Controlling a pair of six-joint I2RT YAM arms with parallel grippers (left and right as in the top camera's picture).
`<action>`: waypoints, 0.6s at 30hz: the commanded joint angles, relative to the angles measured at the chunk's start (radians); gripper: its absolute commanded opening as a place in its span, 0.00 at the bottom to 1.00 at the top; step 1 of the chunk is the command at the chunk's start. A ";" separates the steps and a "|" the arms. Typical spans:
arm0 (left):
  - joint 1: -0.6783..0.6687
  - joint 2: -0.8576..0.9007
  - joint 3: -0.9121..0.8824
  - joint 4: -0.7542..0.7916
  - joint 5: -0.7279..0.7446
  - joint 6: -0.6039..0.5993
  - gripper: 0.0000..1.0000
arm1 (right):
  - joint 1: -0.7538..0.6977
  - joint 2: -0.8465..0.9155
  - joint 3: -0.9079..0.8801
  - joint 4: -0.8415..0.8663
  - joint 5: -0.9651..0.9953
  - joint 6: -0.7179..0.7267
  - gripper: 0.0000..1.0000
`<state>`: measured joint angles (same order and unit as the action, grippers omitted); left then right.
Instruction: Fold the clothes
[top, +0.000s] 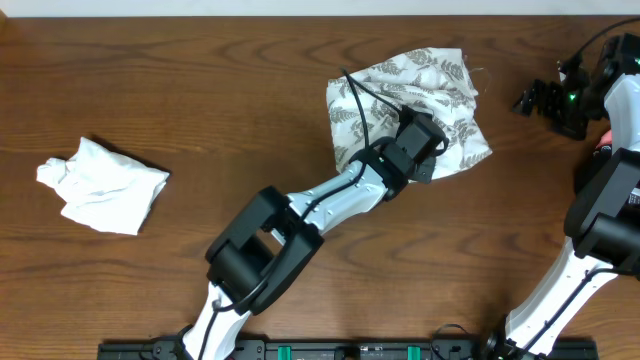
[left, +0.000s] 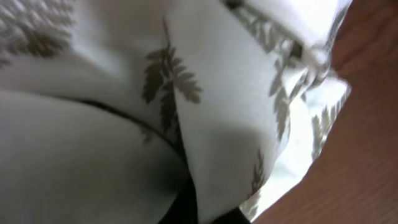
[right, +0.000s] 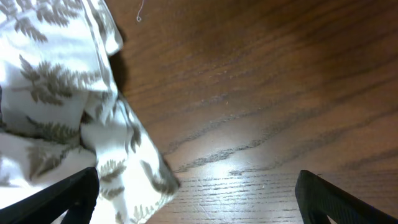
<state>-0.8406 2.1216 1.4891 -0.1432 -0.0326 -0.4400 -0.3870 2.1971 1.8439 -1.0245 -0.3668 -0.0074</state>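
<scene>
- Fern garment (top: 440, 85) lies bunched near the far edge of the surface (top: 200, 80), toward the right corner, and it is not folded yet.
- Left arm (top: 340, 195) reaches across the surface to it. The left jaws are pressed together and, as I judge, pinch a fold, because printed cloth hangs close over most of the left wrist view.
- Right jaws are spread wide above bare wood, just beside the printed cloth's edge, probably ready to take a second corner.
- White garment (top: 100, 185) lies crumpled near the left edge, well apart, with nothing touching it.
</scene>
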 joint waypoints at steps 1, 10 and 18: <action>0.006 -0.105 0.094 -0.092 -0.014 0.124 0.06 | 0.014 0.002 0.006 -0.004 -0.008 0.008 0.99; 0.051 -0.325 0.139 -0.479 -0.212 0.140 0.06 | 0.097 0.002 0.006 -0.003 -0.048 -0.060 0.99; 0.076 -0.328 0.136 -0.546 -0.139 0.121 0.06 | 0.206 0.002 0.006 0.007 -0.013 -0.071 0.99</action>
<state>-0.7589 1.7660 1.6203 -0.6994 -0.2050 -0.3164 -0.2020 2.1971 1.8439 -1.0229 -0.3912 -0.0631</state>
